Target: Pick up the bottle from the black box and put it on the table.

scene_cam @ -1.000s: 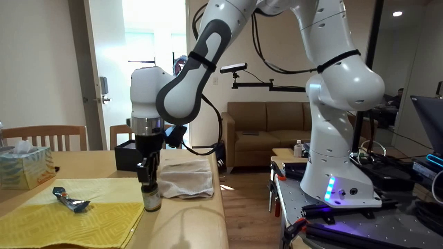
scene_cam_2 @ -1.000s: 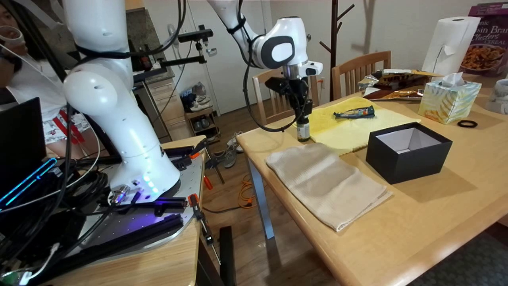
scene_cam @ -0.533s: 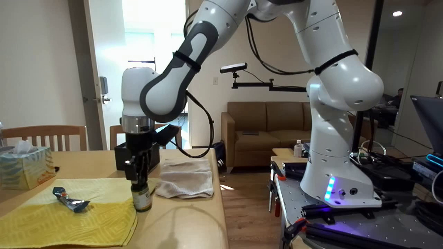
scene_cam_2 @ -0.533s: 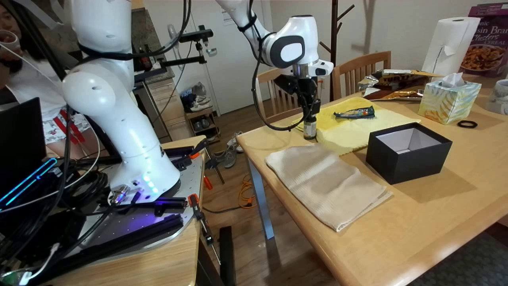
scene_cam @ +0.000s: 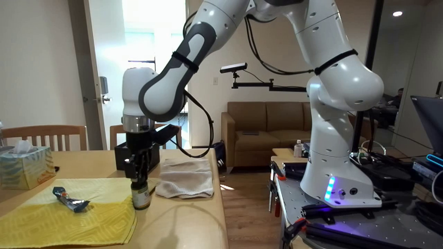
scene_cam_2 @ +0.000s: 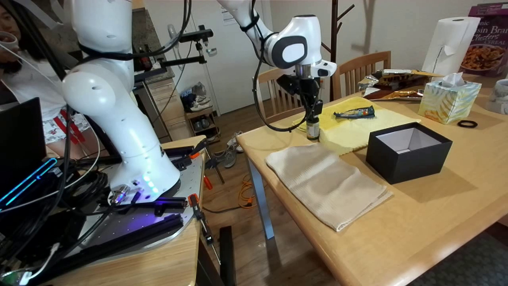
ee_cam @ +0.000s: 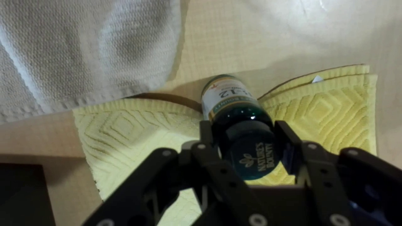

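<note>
Gripper [ee_cam: 244, 138] clamped round cap [ee_cam: 248, 158] of bottle [scene_cam_2: 313, 130] — bottle roughly upright near robot-side edge of counter [scene_cam_2: 428, 222], at rim of yellow cloth [scene_cam: 86, 224]; unclear whether bottom touches. Black box [scene_cam_2: 385, 161] — farther in from same edge, well apart.

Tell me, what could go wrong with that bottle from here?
Likely two things. The yellow cloth rumples up beside the bottle, so it might snag or tilt the base. The pincer grips near the cap, so the bottle may wobble when let go; if it topples, it could roll towards the table edge.
</note>
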Tool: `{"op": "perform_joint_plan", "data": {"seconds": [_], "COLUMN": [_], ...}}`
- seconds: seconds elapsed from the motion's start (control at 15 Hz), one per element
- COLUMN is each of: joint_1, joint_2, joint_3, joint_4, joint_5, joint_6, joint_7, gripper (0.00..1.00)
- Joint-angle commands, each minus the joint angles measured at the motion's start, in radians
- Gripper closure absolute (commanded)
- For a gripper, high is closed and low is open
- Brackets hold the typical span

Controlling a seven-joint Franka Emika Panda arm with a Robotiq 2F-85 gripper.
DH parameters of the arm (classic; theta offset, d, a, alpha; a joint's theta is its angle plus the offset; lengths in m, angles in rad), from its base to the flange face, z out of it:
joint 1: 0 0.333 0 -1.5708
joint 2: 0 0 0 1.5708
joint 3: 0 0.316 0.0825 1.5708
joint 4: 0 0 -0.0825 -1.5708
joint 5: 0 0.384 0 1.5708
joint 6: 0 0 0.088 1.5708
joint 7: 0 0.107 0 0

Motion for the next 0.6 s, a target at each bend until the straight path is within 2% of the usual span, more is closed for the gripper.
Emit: {"op": "perform_joint_plan", "data": {"seconds": [0.0, 0.2, 0.27, 0.53], "joint_1": [0.028, 0.046, 0.053, 0.064], "joint_2": [0.059, 0.104, 0.119, 0.113], "joint_3": [-0.037, -0.059, -0.067, -0.077], "joint_4": [0.011, 0.018, 0.022, 0.029], "joint_5": [-0.032, -0.038, -0.041, -0.043], "joint_6": [-0.005, -0.014, -0.017, -0.021], "joint_7": [0.053, 0.067, 0.073, 0.076], "gripper": [0.22, 0.04, 0.01, 0.0]}}
